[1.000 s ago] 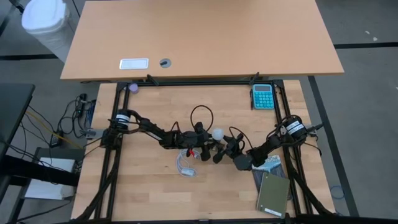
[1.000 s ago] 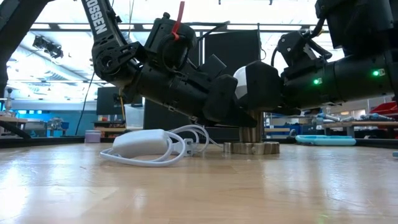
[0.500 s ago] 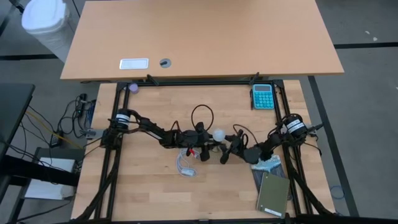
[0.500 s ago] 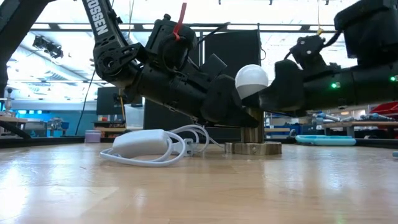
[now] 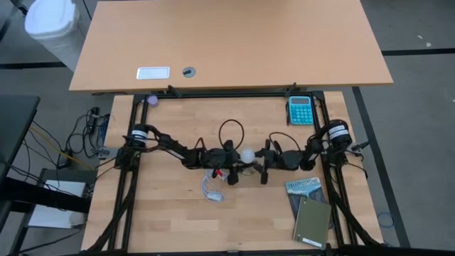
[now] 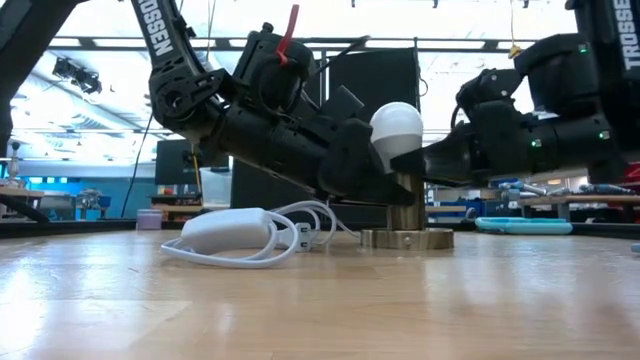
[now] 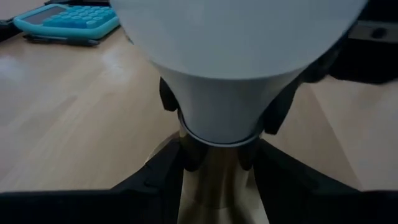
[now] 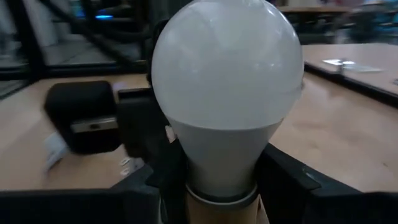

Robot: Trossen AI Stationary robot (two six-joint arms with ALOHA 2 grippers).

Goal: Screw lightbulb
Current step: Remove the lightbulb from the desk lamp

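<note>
- lightbulb [image 6: 396,128] stands upright in the socket [image 6: 406,237].
- left gripper [image 5: 234,171] pinches the socket neck.
- right gripper [image 5: 264,164] sits beside the bulb; grip unclear.

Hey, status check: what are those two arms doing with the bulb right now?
Left gripper shut on socket. Right gripper at lightbulb neck, grip unclear. Bulb upright in socket. Nothing in the way.

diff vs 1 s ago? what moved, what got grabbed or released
The right gripper turned almost in place beside the lightbulb. Its fingers now flank the bulb's neck; contact can't be told. Unchanged: left gripper shut at the socket; cord, calculator and notebook in place.
</note>
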